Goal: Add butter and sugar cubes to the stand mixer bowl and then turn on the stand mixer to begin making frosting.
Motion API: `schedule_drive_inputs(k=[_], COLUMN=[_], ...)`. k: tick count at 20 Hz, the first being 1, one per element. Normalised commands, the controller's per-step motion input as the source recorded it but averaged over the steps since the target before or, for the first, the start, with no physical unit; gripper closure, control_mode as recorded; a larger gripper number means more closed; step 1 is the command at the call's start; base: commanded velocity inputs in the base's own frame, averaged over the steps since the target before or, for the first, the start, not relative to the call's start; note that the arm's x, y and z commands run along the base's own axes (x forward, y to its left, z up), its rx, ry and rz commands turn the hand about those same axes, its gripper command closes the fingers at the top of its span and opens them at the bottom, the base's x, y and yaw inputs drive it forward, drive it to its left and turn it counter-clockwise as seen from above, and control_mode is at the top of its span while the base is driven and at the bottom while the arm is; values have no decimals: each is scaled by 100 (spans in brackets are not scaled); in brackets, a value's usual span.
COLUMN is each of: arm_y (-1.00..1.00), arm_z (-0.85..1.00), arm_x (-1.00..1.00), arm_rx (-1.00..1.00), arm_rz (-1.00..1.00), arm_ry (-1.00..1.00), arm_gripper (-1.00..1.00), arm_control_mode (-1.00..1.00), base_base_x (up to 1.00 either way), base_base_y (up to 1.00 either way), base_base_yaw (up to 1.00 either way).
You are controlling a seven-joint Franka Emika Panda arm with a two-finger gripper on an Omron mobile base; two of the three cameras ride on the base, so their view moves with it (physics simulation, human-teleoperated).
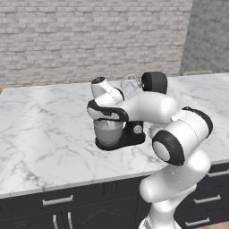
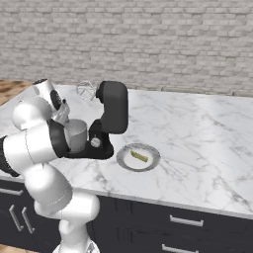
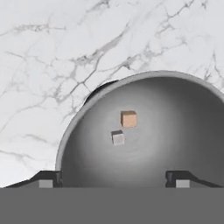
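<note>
My gripper (image 3: 113, 180) hangs open just above the stand mixer bowl (image 3: 175, 131), its fingertips (image 3: 46, 180) wide apart with nothing between them. On the bowl's floor lie the two sugar cubes, a tan one (image 3: 128, 119) and a grey-white one (image 3: 117, 138). The grey bowl (image 1: 107, 132) sits on the base of the black stand mixer (image 1: 133, 133), whose head (image 2: 112, 106) is tilted up and back with the whisk (image 2: 85, 91) raised. The pale yellow butter (image 2: 139, 156) lies on a flat grey plate (image 2: 124, 162) to the right of the mixer.
The mixer and plate stand on a white marble counter (image 2: 197, 143) against a brick wall. Dark drawers with metal handles (image 2: 186, 221) run below the counter's front edge. My arm reaches over the bowl from the front.
</note>
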Motion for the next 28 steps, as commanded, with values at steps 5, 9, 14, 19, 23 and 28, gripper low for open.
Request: schedule_drive_inputs(k=[5, 9, 14, 19, 23, 28], arm_y=[-14, -52, -89, -100, -100, -100], arm_z=[89, 89, 70, 54, 29, 0], arm_x=[-83, -100, -100, -81, -31, -1], arm_rx=[16, 24, 22, 20, 18, 16], arm_rz=[-1, -11, -19, -18, -10, -2], arm_ry=[-9, 0, 0, 0, 0, 0], arm_gripper=[-100, -100, -100, -100, -100, -100], arm_control_mode=[-100, -100, -100, -100, -100, -100], base_base_x=[0, 0, 0, 0, 0, 0], base_base_y=[0, 0, 0, 0, 0, 0], base_base_yaw=[0, 0, 0, 0, 0, 0])
